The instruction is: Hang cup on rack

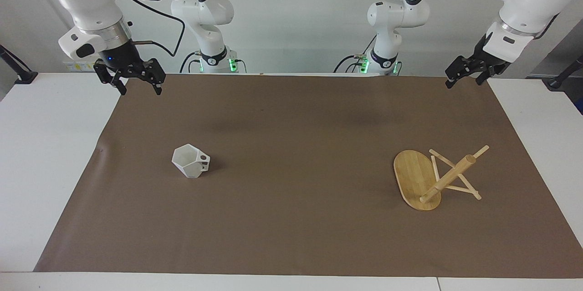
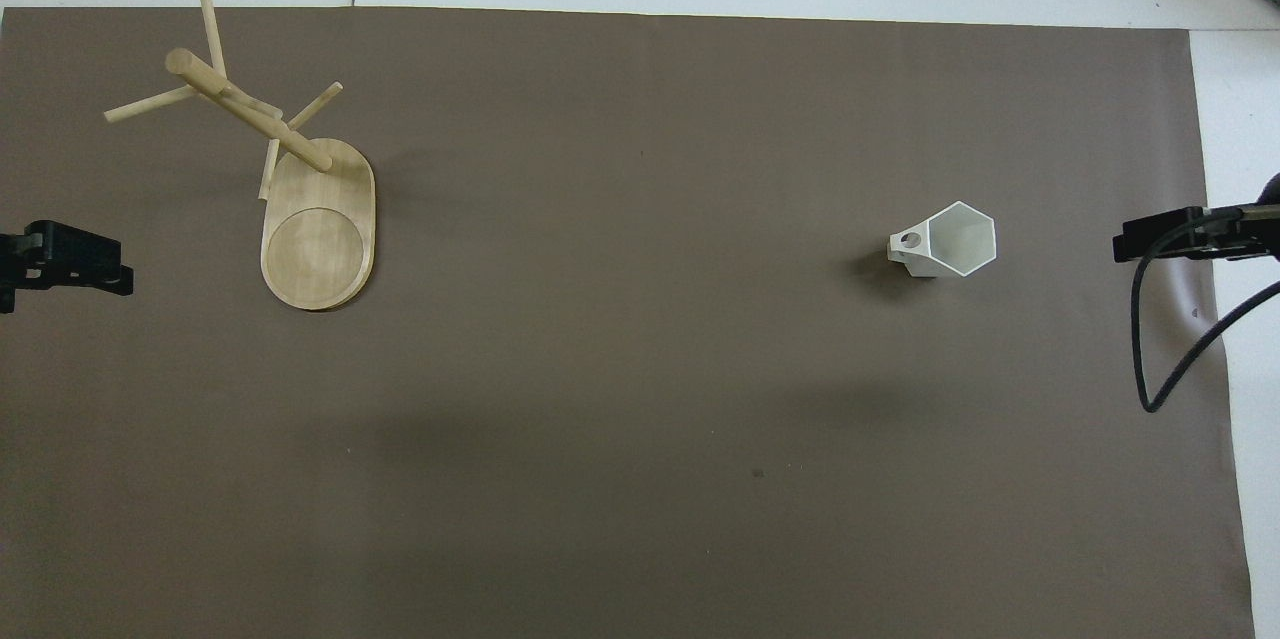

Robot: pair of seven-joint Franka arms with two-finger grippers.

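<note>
Right claw (image 1: 139, 90) is up in the air over the corner of the brown mat (image 1: 291, 145) at the right arm's end of the bench (image 1: 41, 145), fingers spread wide and holding nothing. We can see both fingertips clearly apart in the facing view. Left claw (image 1: 464, 82) hangs over the mat's corner at the left arm's end, also released and empty, with its fingertips apart too, though it's turned more side-on to us. In the overhead view only the tips of each claw poke in at the edges: the left (image 2: 60, 259) and the right (image 2: 1180, 237), the right one trailing a black cable (image 2: 1160, 359).

The cup (image 1: 191, 166) sits upright on the mat, toward the right arm's end, well apart from either claw. Its mouth is open to the top and we can look straight into it from overhead (image 2: 950, 239). The blocky handle with the round hole points toward the middle of the bench.

The rack (image 1: 416, 181) stands on the mat toward the left arm's end, well apart from the cup. Oval base flat on the mat, post and crossing pegs up, nothing hanging on any peg. From overhead (image 2: 320, 229) the base shows a round inset ring on the part nearer the robots, with the post set at the farther end.
</note>
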